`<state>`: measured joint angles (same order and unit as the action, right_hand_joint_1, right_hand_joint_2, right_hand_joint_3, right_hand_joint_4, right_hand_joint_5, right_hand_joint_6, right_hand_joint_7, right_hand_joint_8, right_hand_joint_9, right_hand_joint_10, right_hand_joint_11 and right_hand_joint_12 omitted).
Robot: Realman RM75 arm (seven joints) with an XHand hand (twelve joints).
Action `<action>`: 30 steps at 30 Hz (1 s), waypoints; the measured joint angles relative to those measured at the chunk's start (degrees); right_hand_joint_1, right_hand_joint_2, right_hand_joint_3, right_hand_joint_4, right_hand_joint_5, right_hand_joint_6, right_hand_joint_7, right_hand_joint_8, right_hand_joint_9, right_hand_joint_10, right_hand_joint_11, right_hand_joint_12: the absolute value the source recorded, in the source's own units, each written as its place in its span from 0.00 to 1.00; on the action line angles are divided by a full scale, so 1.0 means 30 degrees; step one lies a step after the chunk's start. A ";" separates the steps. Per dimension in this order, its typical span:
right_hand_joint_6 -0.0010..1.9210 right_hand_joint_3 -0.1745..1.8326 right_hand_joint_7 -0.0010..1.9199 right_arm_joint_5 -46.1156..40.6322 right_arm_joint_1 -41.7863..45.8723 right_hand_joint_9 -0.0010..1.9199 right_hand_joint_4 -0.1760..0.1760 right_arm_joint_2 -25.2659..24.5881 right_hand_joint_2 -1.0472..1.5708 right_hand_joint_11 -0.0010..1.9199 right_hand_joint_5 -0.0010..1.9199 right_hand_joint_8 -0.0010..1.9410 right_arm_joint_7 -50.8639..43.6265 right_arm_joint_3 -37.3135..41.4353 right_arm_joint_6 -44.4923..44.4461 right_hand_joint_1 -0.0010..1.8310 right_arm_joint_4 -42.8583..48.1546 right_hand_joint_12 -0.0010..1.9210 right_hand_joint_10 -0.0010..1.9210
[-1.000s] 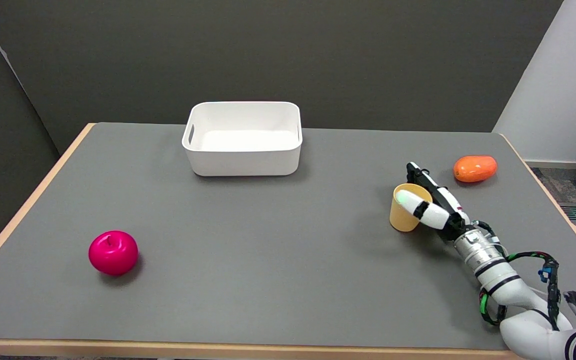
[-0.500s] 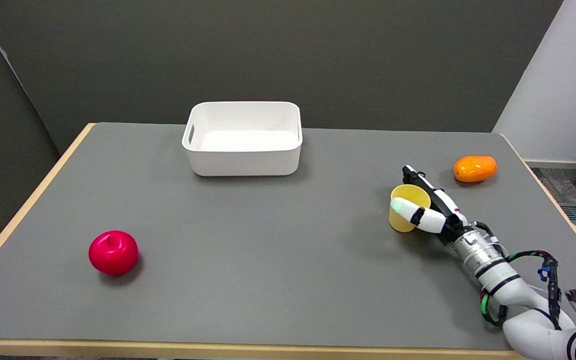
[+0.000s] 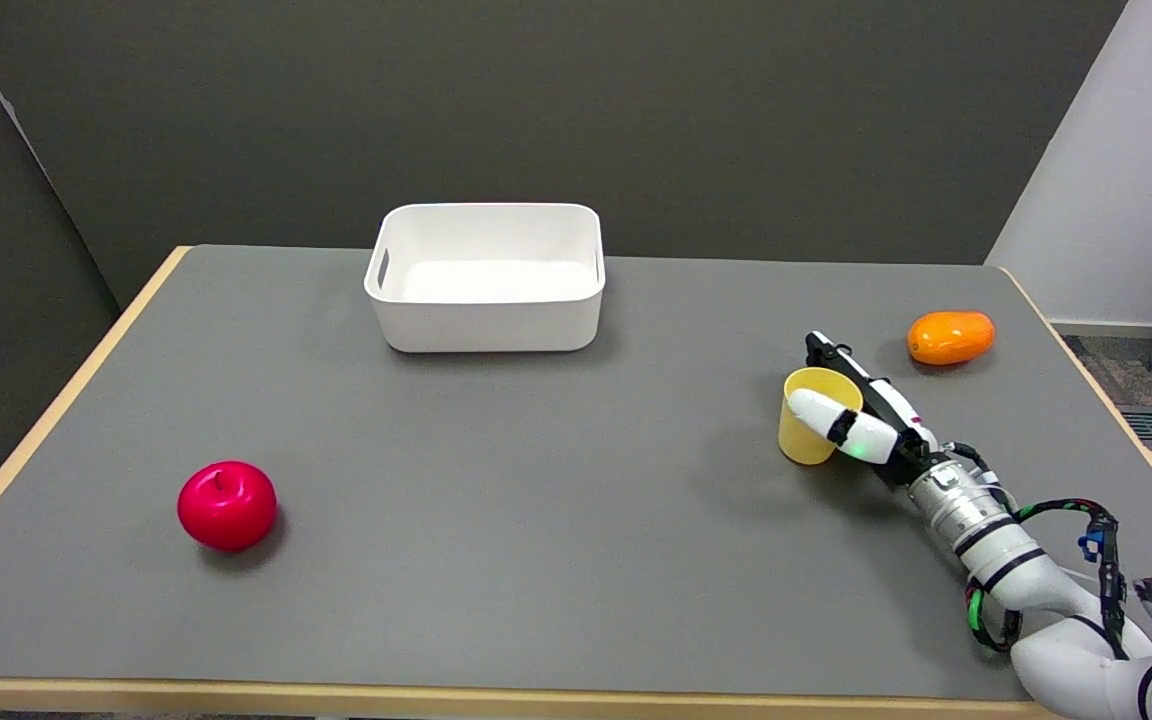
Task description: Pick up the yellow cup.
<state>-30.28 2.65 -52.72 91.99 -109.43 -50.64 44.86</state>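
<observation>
wall: dark grey, top | white panel: upper right | table: grey, wood-edged | floor: grey carpet, right

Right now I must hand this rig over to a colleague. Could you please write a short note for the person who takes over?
Right hand: around the yellow cup, one white finger across its near side at the rim, black fingers behind its far side. I cannot tell if it holds the cup yet.
Yellow cup: upright on the right part of the grey table.
Other things: orange fruit behind the hand, red apple near left, white bin at the back.
Done: reach.
Left: make sure of the grasp and lift the cup clearly off the table.
</observation>
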 measured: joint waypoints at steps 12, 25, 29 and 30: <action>0.00 0.41 0.00 0.0215 -0.0029 0.00 0.24 0.0043 0.62 0.00 0.00 0.00 0.0426 0.0055 -0.0309 0.31 -0.0024 0.00 0.00; 0.00 0.41 0.00 0.1587 -0.0111 0.00 0.23 0.0060 0.62 0.00 0.00 0.00 0.1493 0.0164 -0.0074 0.31 0.0015 0.00 0.00; 0.00 0.41 0.00 0.1872 -0.0133 0.00 0.23 0.0044 0.62 0.00 0.00 0.00 0.1699 0.0149 0.0048 0.32 0.0070 0.00 0.00; 0.00 0.41 0.00 0.1929 -0.0138 0.00 0.23 0.0036 0.62 0.00 0.00 0.00 0.1745 0.0142 0.0075 0.32 0.0075 0.00 0.00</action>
<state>-24.49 2.23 -52.62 97.23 -109.00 -50.42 45.09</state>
